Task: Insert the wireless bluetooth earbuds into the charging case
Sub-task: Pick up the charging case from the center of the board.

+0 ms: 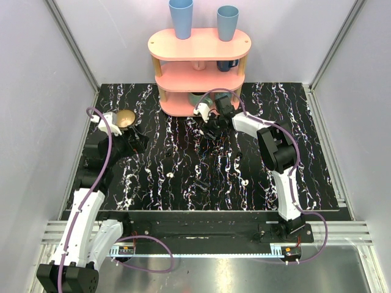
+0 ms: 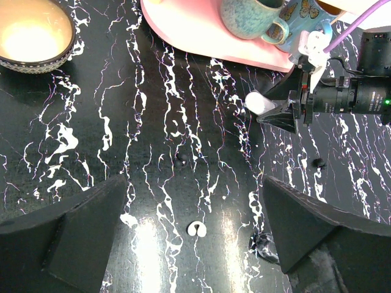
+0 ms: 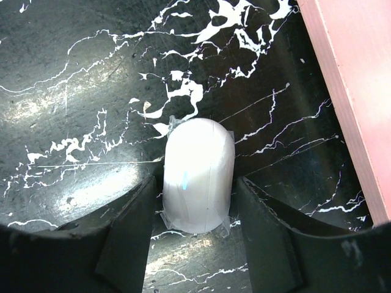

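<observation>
The charging case [image 3: 198, 177], a smooth white oval, lies on the black marble table between the fingers of my right gripper [image 3: 195, 186]. The jaws stand close on both sides of it, with a thin gap still showing on the right. The left wrist view shows the same case [image 2: 259, 102] in front of the right gripper [image 2: 282, 113], near the pink shelf. One earbud [image 2: 196, 229] lies on the table below and between the wide-open fingers of my left gripper [image 2: 194, 183]. From above, two small white earbuds [image 1: 169, 174] [image 1: 244, 181] lie apart mid-table. The right gripper [image 1: 209, 127] hides the case there.
A pink tiered shelf [image 1: 198, 46] stands at the back with two blue cups [image 1: 181, 17] on top and mugs [image 2: 256, 18] on its lower tier; its edge [image 3: 354, 91] is just right of the case. A bowl [image 1: 125, 118] sits by the left gripper [image 1: 135, 144].
</observation>
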Robot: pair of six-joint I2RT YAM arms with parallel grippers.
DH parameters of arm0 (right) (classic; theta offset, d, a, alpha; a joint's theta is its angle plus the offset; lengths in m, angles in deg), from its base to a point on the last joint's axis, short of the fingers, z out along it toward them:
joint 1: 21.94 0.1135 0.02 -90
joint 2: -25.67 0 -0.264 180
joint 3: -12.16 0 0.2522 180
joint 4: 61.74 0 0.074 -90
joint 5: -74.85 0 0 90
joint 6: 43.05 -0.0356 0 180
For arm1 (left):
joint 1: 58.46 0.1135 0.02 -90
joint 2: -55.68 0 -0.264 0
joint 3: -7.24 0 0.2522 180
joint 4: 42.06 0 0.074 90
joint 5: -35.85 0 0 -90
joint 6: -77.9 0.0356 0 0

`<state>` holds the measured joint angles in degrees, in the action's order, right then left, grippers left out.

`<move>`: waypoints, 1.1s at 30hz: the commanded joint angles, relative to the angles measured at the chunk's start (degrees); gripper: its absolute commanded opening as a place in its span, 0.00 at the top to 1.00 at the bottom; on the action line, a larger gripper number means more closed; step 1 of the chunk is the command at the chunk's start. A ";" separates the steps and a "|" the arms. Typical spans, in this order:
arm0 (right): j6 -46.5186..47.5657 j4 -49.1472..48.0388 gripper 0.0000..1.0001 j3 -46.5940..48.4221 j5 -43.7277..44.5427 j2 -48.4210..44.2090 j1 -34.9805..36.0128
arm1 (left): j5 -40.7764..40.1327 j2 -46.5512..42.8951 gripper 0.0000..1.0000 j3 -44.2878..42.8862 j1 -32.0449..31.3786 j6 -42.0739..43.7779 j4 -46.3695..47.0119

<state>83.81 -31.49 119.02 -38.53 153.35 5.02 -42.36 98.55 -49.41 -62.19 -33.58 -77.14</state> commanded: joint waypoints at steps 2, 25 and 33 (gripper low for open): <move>1.81 2.41 0.40 1.47 0.44 1.35 0.90 | 0.60 0.02 0.01 -0.43 0.30 -0.67 2.16; -1.97 -13.06 0.75 -17.15 -2.28 -20.61 2.48 | -4.07 -1.65 0.01 -0.88 0.30 -3.75 -0.31; -5.22 -20.44 0.77 -30.50 -2.46 -35.81 4.41 | 6.47 -1.83 0.01 2.29 0.30 -3.75 5.93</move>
<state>80.84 -44.91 93.60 -39.84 125.39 7.88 -42.99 96.28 -47.88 -62.19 -36.79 -76.75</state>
